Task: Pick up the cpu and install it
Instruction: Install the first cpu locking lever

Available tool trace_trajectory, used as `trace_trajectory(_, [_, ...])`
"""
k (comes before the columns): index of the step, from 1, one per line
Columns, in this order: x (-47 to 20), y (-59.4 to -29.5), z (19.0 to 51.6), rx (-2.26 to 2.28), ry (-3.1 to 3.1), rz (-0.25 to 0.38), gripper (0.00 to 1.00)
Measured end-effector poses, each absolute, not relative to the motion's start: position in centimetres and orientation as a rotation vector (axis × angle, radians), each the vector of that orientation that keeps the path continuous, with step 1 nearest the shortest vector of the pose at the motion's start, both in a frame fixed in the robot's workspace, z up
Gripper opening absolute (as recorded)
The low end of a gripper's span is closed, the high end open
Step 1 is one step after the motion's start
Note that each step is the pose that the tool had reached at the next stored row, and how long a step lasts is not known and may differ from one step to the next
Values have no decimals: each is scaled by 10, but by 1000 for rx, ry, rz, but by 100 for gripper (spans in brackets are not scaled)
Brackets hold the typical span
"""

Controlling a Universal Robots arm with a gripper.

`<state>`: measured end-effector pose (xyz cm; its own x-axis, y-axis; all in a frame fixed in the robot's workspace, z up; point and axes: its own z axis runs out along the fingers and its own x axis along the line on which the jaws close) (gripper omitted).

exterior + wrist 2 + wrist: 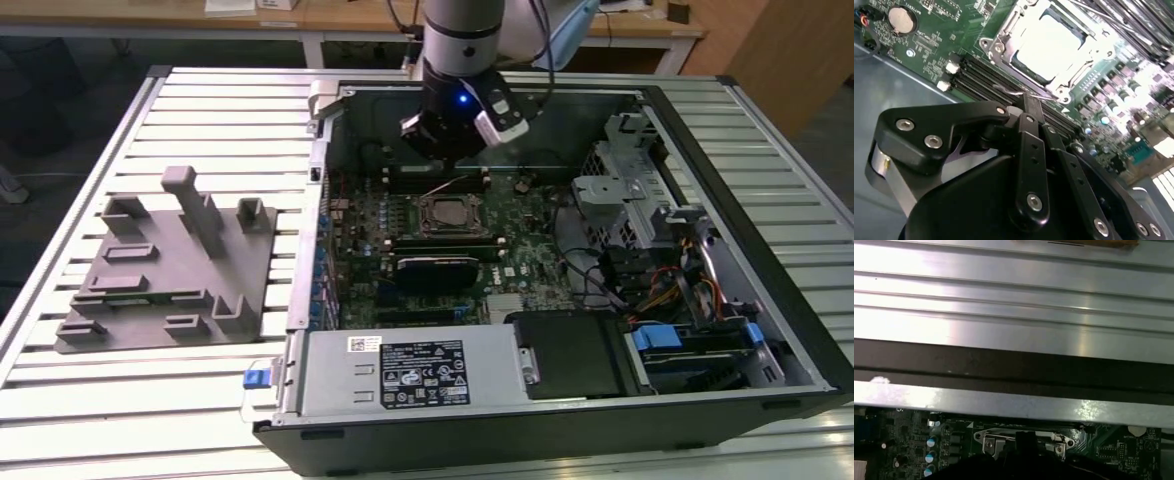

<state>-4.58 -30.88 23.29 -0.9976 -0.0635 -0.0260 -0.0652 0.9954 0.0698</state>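
Exterior view, gripper: the gripper point(447, 158) hangs from the arm over the far part of the open computer case point(561, 270), just above the motherboard point(441, 250); whether its fingers are apart cannot be made out here.
Exterior view, cpu: the cpu point(449, 213) lies in its socket frame on the board, just nearer the camera than the gripper, apart from it.
Exterior view, surroundings: a grey plastic tray point(167, 265) with upright posts sits on the slatted table point(80, 390) to the exterior view's left of the case; the power supply point(400, 372) and a dark drive bay fill the near end.
Second wrist view, gripper: the black fingers point(1030, 112) come together to one narrow tip with nothing between them, so the tool is closed and empty point(1031, 102).
Second wrist view, cpu: the pale metal top point(1051, 45) sits inside the metal socket frame point(1004, 47), beyond the fingertip; memory slots point(984, 80) run between them.
First wrist view, socket: the frame's edge point(1024, 440) shows under the case wall point(1004, 405).
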Motion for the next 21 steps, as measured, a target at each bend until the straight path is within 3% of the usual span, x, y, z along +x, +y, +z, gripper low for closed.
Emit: trace_trajectory(21, [-32, -306, 210, -113, 3114, 110, 11])
